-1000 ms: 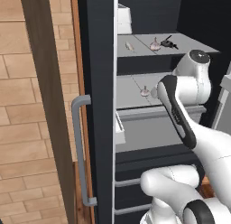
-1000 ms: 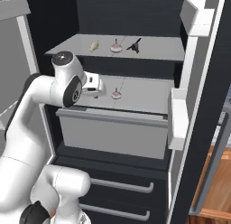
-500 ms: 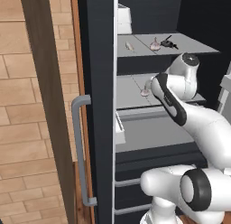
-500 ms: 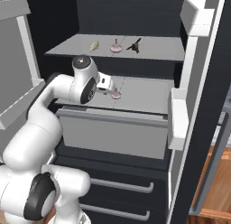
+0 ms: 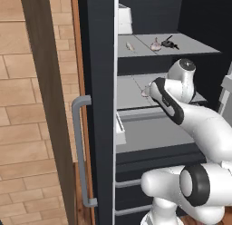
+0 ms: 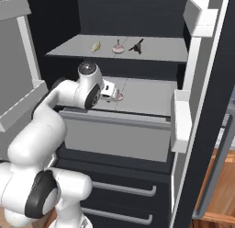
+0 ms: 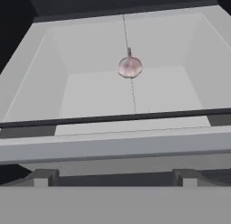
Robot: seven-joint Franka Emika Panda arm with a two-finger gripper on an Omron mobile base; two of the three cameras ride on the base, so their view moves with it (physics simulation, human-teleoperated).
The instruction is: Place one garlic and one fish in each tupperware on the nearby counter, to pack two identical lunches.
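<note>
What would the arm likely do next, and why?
Probably reach further along the middle shelf toward the garlic. The hand view shows the bulb straight ahead, still beyond the open tool, whose fingers hold nothing, so it looks lined up for a grab.

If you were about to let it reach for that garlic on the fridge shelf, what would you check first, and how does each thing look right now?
1. Gripper open: ok.
2. Nothing held: ok.
3. Garlic centred ahead in the hand view, on the middle shelf: ok.
4. Gripper reaches the garlic: not ok, apart from it.
5. Fridge door out of the arm's way: ok.
6. Tupperware ready on the counter: cannot tell.
</note>
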